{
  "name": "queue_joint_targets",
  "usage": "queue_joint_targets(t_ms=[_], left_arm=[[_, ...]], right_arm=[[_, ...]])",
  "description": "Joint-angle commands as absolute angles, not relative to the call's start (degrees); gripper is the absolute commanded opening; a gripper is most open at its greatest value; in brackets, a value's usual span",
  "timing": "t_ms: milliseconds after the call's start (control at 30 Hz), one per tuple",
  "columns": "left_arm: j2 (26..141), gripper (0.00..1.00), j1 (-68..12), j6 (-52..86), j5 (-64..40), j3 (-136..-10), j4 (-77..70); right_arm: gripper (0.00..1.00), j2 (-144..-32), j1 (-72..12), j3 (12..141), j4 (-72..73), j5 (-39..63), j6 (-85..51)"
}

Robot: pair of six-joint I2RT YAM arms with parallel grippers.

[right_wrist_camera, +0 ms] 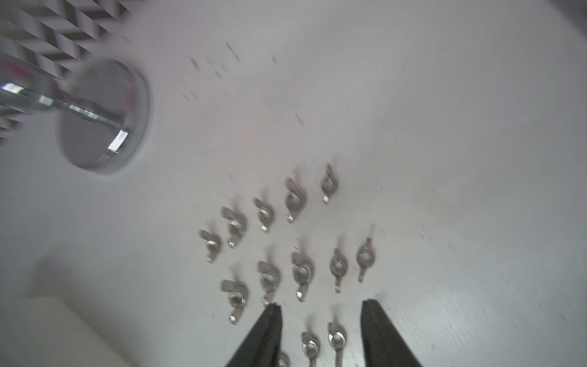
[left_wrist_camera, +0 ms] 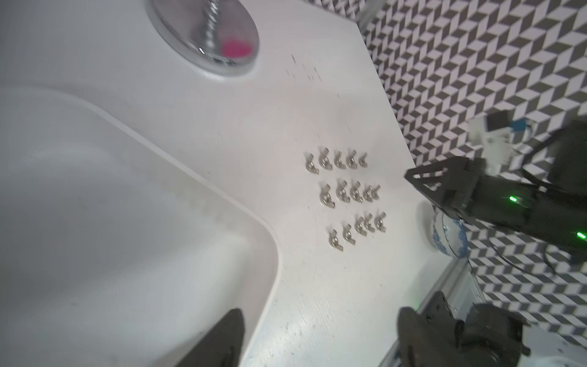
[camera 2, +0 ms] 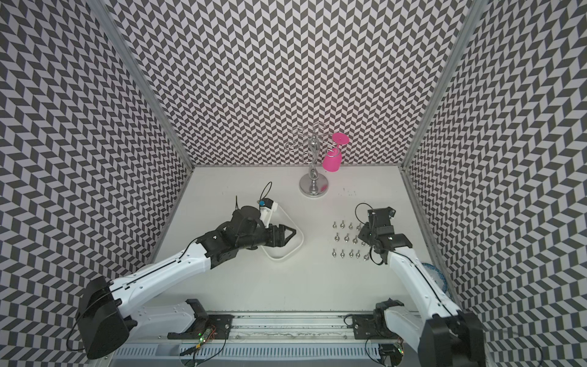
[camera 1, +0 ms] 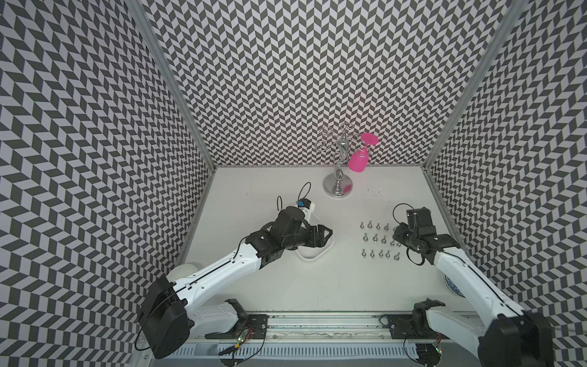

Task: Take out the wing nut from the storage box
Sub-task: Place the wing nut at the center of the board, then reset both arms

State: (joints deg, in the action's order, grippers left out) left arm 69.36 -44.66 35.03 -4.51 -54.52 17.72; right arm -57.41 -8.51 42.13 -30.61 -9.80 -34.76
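Plainly, right claw (right_wrist_camera: 321,304) spread above wing nuts (right_wrist_camera: 301,270), left claw (camera 1: 327,235) seemingly spread over storage box (left_wrist_camera: 158,206)

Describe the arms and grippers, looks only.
The left arm and right arm have white link shells with black joints and wrists. The left gripper and right gripper are black, with triangular trussed fingers and ribbed pads. Thin black cable loops at wrists; green LEDs on the right wrist.

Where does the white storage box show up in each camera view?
In a top view: storage box mid-table, partly under the left gripper.
In a top view: storage box, same place.
Left wrist: large and close, beside the wing nuts.
Right wrist: only a blurred white corner at the edge.
Shared landmark: chrome stand base.
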Motion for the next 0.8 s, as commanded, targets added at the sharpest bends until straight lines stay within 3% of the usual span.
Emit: queue_joint_targets(t_ms=[0,200,300,433,600,767], left_arm=[[67.87,1.0,-44.07,27.98,17.87,-62.87,29.9],[71.71,1.0,-41.54,23.83,36.7,-70.16,33.38],[68.52,1.0,-33.98,13.88,25.62,-65.56,22.93],[63.58,1.0,-18.51,0.63,0.85,-55.36,3.96],[62.98,1.0,-8.44,0.3,0.97,-42.75,-17.41],[65.96,1.0,0.83,2.21,-4.4,-38.95,-21.2]], right_arm=[[1.0,-52.39,-8.9,45.52,-19.54,-13.62,-29.18],[1.0,-55.97,-9.4,50.71,-8.13,-13.51,-27.84],[1.0,-57.45,-11.36,48.17,4.81,-8.67,-17.98],[0.99,-61.7,-12.43,47.11,10.42,-13.68,-6.04],[1.0,-63.34,-11.66,43.52,21.67,-16.77,-0.02],[1.0,-61.75,-6.51,32.19,37.47,-12.86,-0.97]])
